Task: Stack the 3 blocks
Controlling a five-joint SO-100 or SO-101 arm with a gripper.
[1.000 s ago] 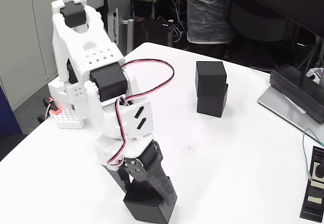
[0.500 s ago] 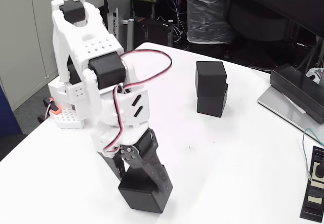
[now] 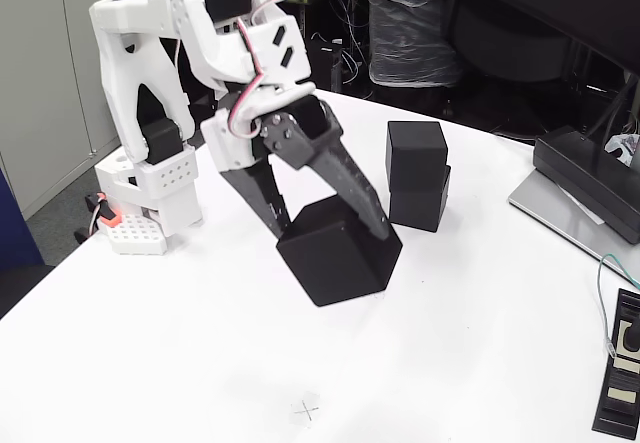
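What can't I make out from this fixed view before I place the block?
- Held block: tilted; the fingers grip its left and right sides, so pad contact is hidden.
- Height of the held block above the table: one view, cannot tell.
- Stack: far sides hidden, so exact alignment of the offset top block is unclear.
- Gripper: fingertips blend with the block.

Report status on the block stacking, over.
Gripper shut on third block, carried tilted above the table. Two-block stack stands to its right in the fixed view, top cube slightly offset. Path between looks open.

White arm (image 3: 150,53), black fingers (image 3: 345,178), red-white cable (image 3: 250,88).
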